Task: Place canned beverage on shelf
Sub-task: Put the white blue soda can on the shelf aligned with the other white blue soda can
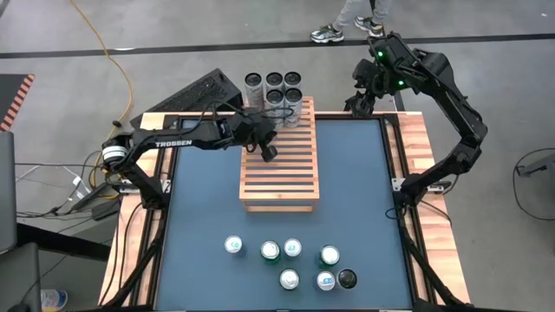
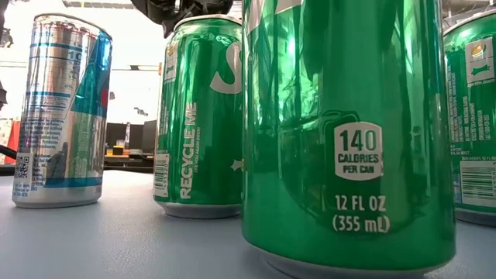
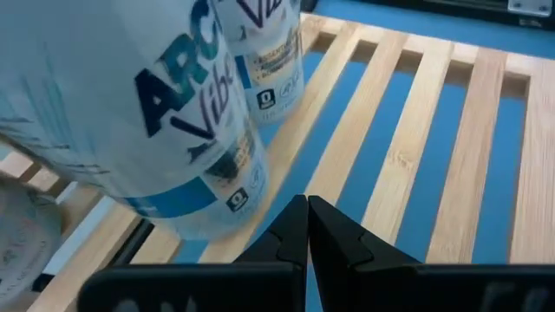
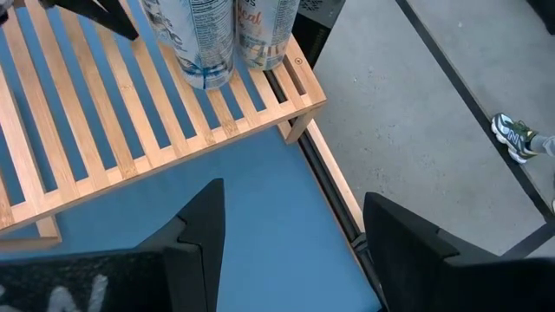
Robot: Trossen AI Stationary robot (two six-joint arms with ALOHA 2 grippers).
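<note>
left gripper (image 1: 268, 152) reaches out low with jaws pinched together, right gripper (image 1: 356, 103) folded back at the far corner, jaws apart.

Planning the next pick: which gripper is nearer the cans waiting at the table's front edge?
Left. The left gripper hangs shut over the shelf, nearer the loose cans. The right gripper is open by the table's far right corner, farther from them.
</note>
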